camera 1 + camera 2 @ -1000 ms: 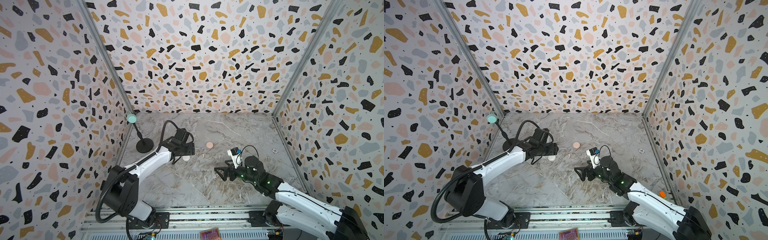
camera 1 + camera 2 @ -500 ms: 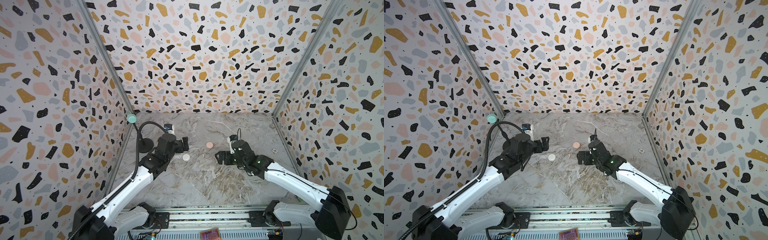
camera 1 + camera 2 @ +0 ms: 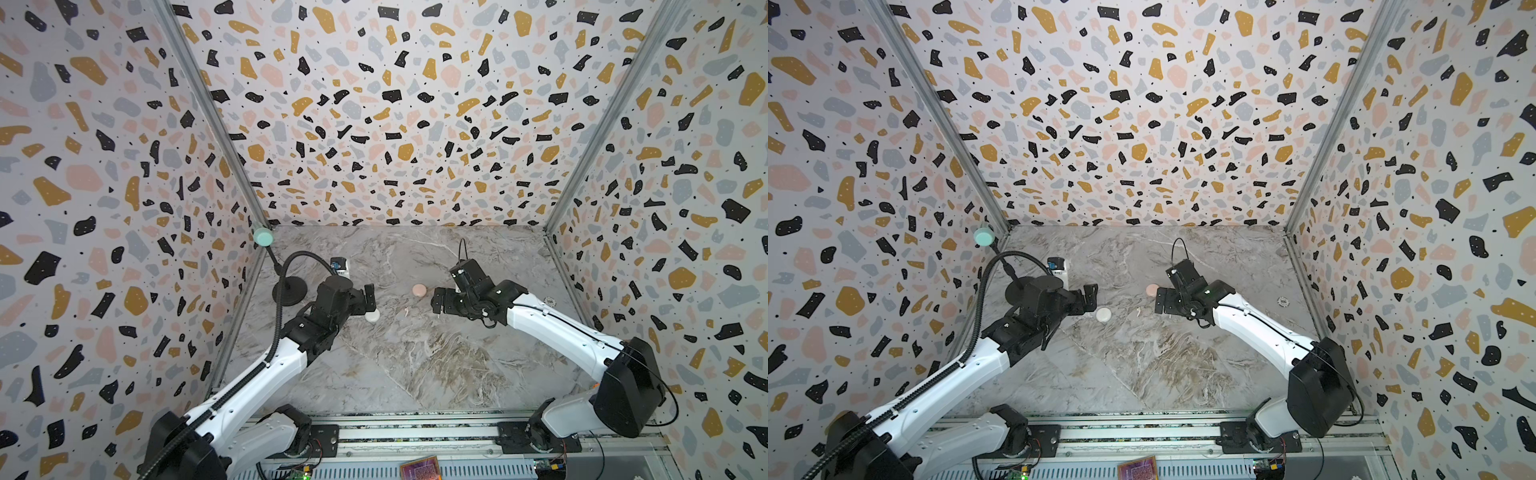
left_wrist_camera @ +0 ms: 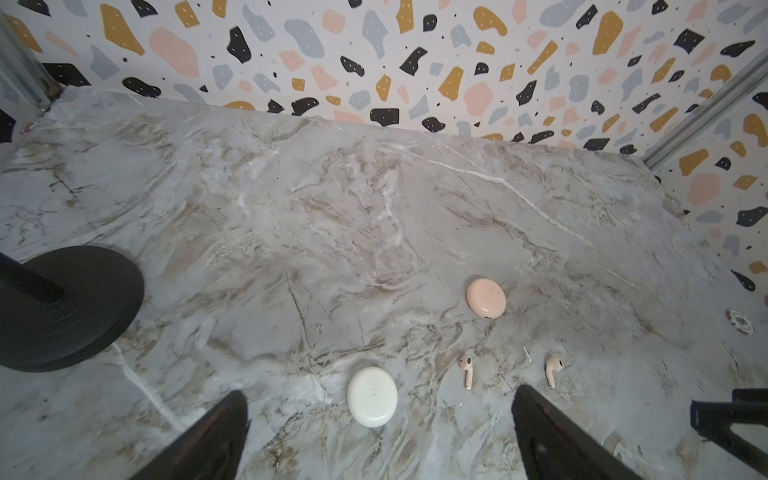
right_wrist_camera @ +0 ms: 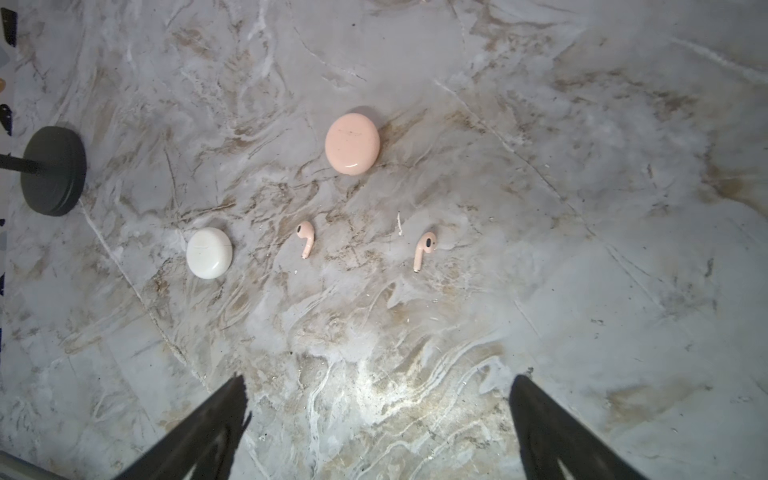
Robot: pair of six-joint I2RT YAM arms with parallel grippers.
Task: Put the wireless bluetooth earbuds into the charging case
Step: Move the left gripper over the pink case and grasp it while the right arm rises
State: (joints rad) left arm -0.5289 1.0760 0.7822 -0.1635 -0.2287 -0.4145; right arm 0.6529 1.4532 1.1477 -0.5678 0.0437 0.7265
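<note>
Left gripper [image 3: 1088, 298] and right gripper [image 3: 1160, 301] face each other at mid-frame in both top views, both spread wide and empty. Between them on the marble table [image 3: 1142, 374] lie two pink earbuds [image 5: 306, 243] – shut white case [image 3: 1103, 314] just beside the left gripper, shut pink case [image 3: 1151, 289] just beside the right

Just ahead of my right gripper [image 5: 380, 384], one pale pink earbud [image 5: 306, 243] and its twin [image 5: 424, 249] lie flat and apart, stems pointing back at me. The closed pink case [image 5: 352, 143] sits beyond them. The closed white case [image 4: 372, 397] rests right before my left gripper [image 4: 379, 390].
</note>
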